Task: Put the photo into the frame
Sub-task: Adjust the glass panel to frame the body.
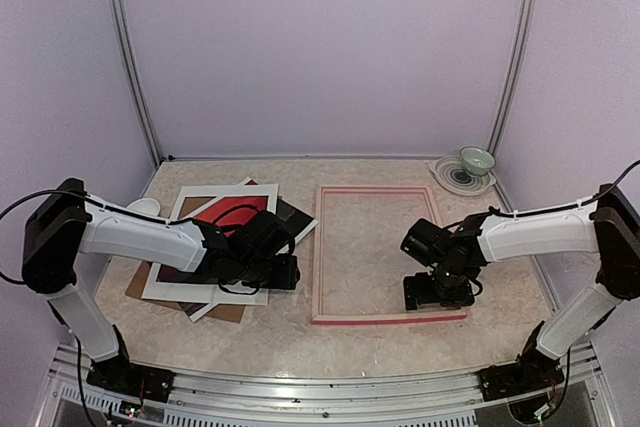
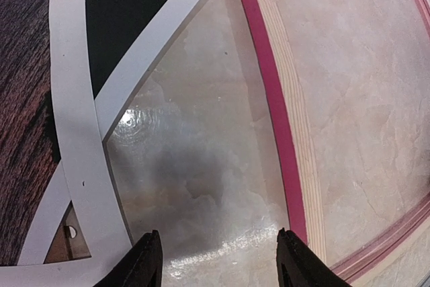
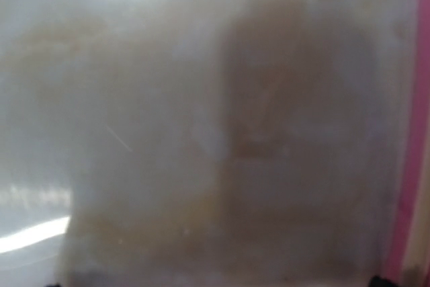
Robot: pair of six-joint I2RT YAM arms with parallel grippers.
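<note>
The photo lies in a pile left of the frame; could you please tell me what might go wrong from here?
1. The photo lies partly under the white mat, so the open left fingers may lift or drag the mat instead.
2. The right fingers sit low inside the frame; they could block the photo or nudge the frame.

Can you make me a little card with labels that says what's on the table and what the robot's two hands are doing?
photo: red sunset print, in the pile on the left with the white mat
frame: pink, lying flat on the table, no photo in it yet
left gripper: open, holding nothing, between pile and frame
right gripper: open, low inside the frame, near its near-right corner
far right corner: pale green bowl on a plate
</note>
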